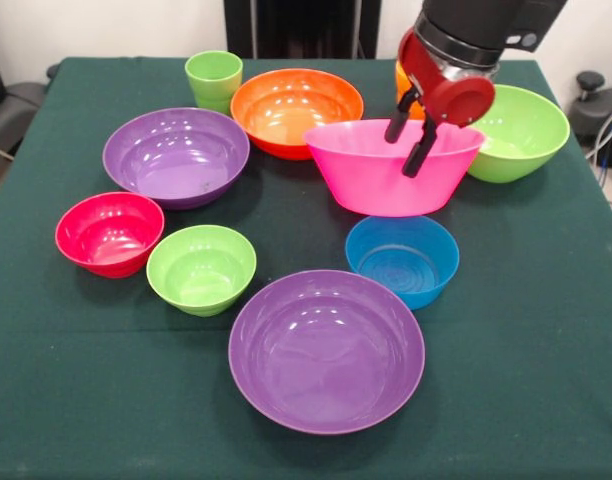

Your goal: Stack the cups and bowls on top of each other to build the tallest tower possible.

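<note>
- A green table [546, 400] fills the frame and carries all the bowls and cups.
- At the left, a small red bowl [109, 233] sits upright, with a small lime green bowl [201, 268] just beside it to its right.
- Above those two, a large purple bowl [176, 156] stands open side up.
- At the upper left of centre, a light green cup [214, 80] stands upright, just beside a large orange bowl [296, 110].
- At the lower centre, a second large purple bowl [326, 350] rests alone, nearest the camera.
- Right of centre, a small blue bowl [402, 260] sits just below the big pink bowl [381, 170].
- The pink bowl is roughly level from side to side.
- The gripper [412, 135] comes down from the upper right, its two dark fingers apart over the pink bowl.
- Behind the arm, only an edge of an orange cup [401, 80] shows.
- At the upper right, a large lime green bowl [526, 130] stands just beside the pink bowl.
</note>
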